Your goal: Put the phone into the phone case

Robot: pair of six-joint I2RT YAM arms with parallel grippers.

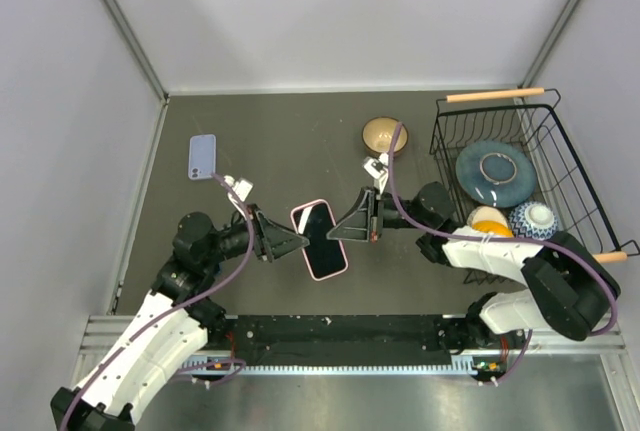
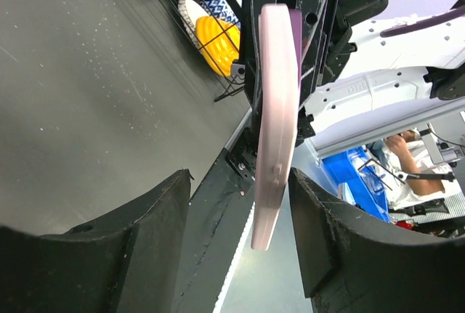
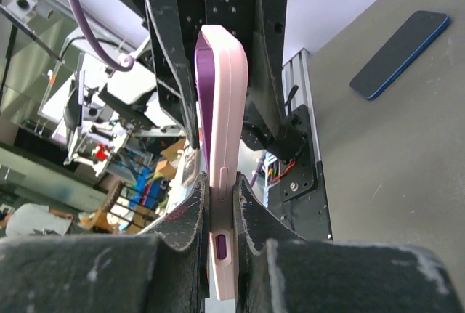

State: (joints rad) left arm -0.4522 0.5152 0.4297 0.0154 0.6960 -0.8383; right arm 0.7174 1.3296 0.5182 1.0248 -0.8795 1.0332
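A pink phone case (image 1: 319,239) with a dark-screened purple phone (image 1: 322,233) in it is held above the table's near middle. My right gripper (image 1: 347,226) is shut on its right edge; in the right wrist view the case (image 3: 227,110) stands edge-on between my pads (image 3: 220,186), with the phone's purple edge (image 3: 203,88) showing. My left gripper (image 1: 290,244) is open at the case's left edge. In the left wrist view the case (image 2: 278,110) hangs between the spread fingers (image 2: 240,179), close to the right one.
A lavender-blue phone-shaped slab (image 1: 202,156) lies flat at the back left, also in the right wrist view (image 3: 399,55). A tan bowl (image 1: 384,135) sits at the back middle. A black wire basket (image 1: 545,116) at right holds a blue plate (image 1: 497,173) and bowls.
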